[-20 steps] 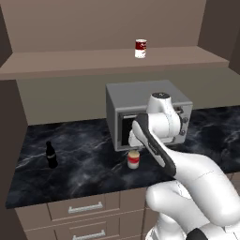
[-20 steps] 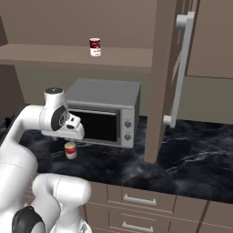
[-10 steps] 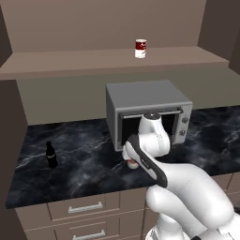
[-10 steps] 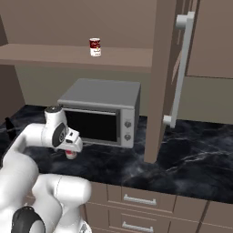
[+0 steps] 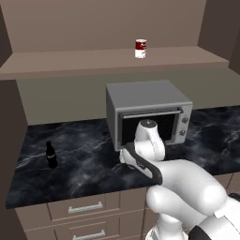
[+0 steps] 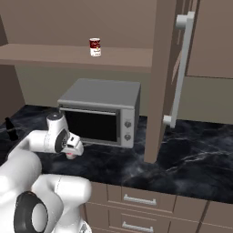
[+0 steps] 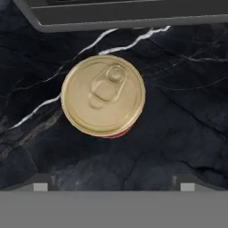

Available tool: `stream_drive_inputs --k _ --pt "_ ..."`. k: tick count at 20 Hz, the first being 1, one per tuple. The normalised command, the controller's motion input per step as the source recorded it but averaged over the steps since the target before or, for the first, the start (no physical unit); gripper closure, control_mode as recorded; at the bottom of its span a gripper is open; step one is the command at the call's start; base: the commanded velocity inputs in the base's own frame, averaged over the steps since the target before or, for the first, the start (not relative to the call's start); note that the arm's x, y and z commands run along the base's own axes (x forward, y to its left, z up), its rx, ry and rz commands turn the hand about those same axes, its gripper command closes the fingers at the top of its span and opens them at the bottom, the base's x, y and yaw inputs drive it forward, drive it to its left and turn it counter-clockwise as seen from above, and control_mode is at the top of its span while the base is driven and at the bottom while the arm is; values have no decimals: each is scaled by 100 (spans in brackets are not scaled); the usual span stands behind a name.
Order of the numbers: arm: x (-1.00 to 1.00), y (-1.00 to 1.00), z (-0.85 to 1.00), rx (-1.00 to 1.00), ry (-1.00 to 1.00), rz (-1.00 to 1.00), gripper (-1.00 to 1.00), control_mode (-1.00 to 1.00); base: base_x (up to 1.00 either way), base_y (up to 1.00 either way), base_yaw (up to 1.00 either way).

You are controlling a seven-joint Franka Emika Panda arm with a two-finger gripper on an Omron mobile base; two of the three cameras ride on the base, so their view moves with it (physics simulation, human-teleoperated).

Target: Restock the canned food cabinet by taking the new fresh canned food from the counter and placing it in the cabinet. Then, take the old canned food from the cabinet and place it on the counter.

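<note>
New fresh canned food (image 7: 103,95): tan pull-tab lid, red edge

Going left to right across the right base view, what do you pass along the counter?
Small dark bottle → gripper, open above the new fresh canned food → grey microwave → brown cabinet door panel standing edge-on → its long white handle.
</note>
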Motion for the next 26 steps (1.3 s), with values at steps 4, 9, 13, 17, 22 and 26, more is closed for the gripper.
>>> stream_drive_inputs --k 4,9,13,17,22,26 --pt "30 3 -13 0 -8 -1 -100 -100 0 0 0" --pt "26 0 -7 0 -6 0 -100 -100 0 0 0" --pt "18 0 -13 0 -7 0 -100 -100 0 0 0" --pt "6 0 -23 0 -4 0 100 -100 0 0 0" --pt "-7 0 -2 0 -3 0 100 -100 0 0 0" --pt "-75 -3 36 0 -25 -1 100 -100 0 0 0"
